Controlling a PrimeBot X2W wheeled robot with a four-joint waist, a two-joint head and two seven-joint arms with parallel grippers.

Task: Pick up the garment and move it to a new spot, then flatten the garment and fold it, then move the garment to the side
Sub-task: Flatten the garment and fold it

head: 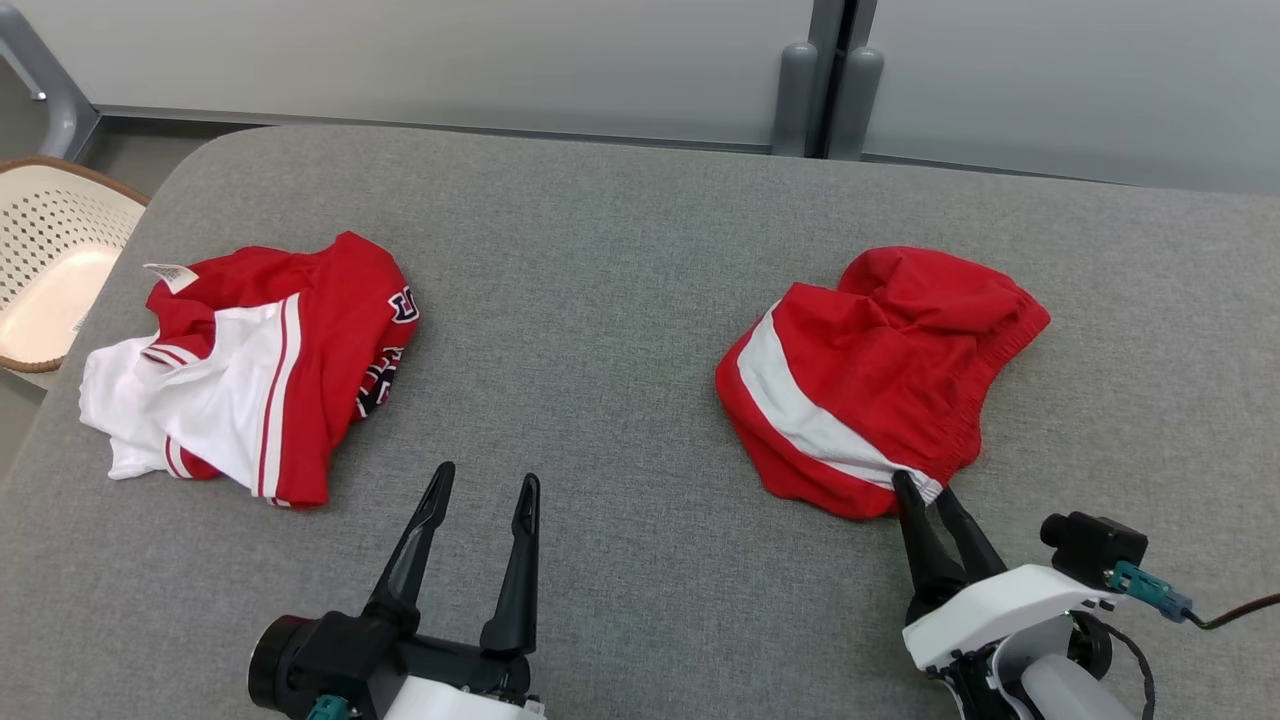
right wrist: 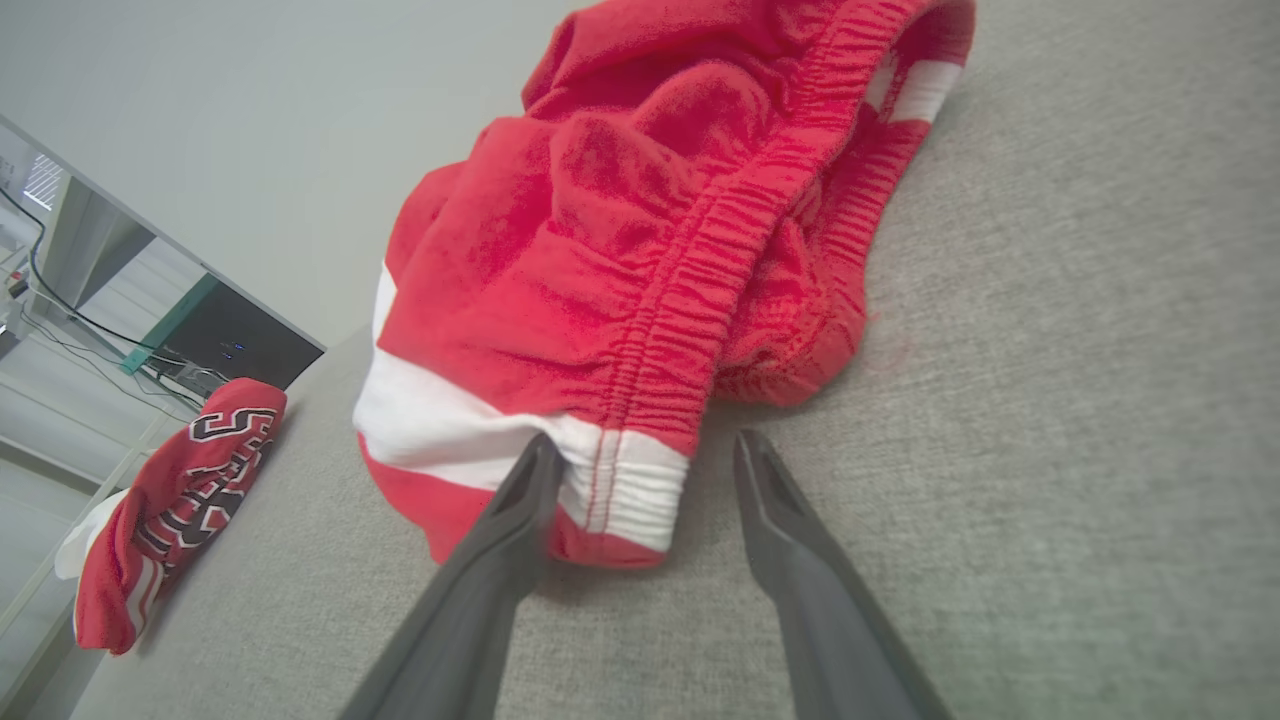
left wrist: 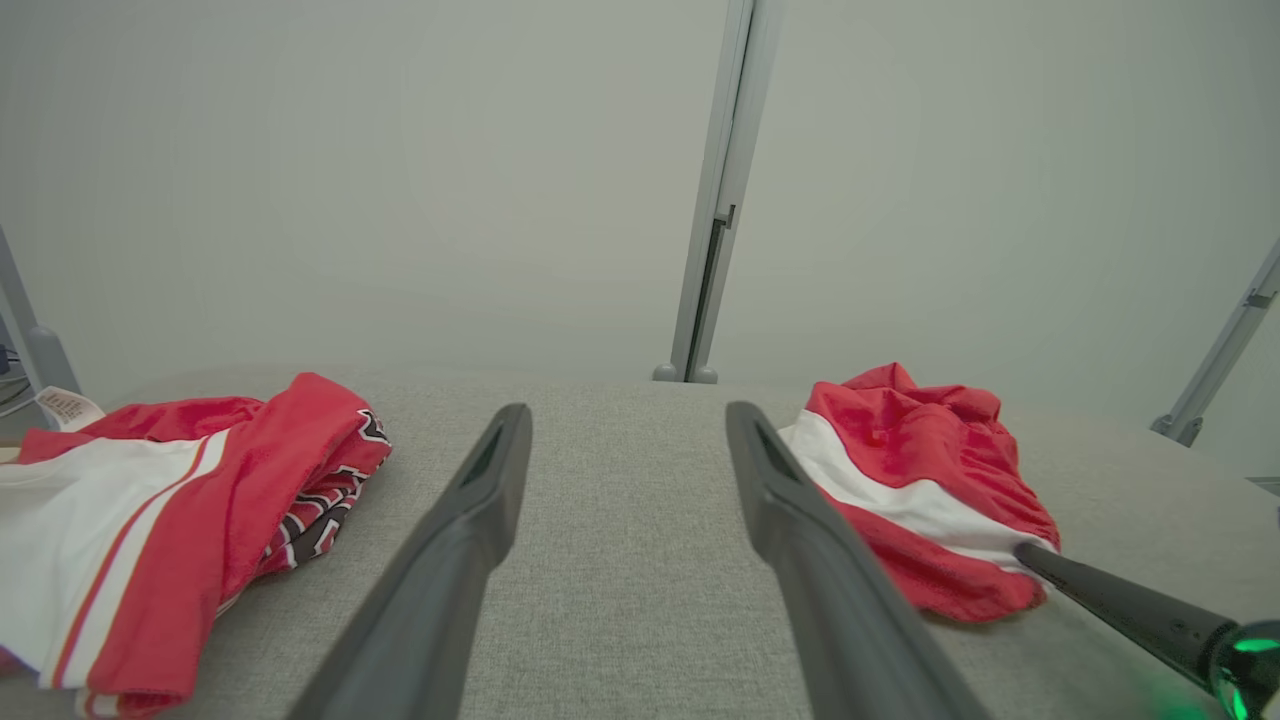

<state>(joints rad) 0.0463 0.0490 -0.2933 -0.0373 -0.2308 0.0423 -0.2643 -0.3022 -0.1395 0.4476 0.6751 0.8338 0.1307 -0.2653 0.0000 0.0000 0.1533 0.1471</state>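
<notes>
The garment [head: 880, 370], red shorts with a white side stripe and an elastic waistband, lies bunched on the right of the grey padded table [head: 620, 250]; I also see the shorts [left wrist: 920, 470] in the left wrist view. My right gripper [head: 927, 487] is at their near corner. In the right wrist view the right gripper [right wrist: 645, 450] is open, its fingers straddling the white-striped waistband corner of the shorts [right wrist: 620, 250], the left finger touching the cloth. My left gripper [head: 487, 475] stands open over bare table at the front centre, holding nothing, as the left gripper [left wrist: 628, 410] shows in its own view.
A second garment, a red and white jersey [head: 260, 370] with dark lettering, lies crumpled on the table's left side. A cream perforated basket [head: 50, 260] stands off the left edge. Grey wall panels run behind the table.
</notes>
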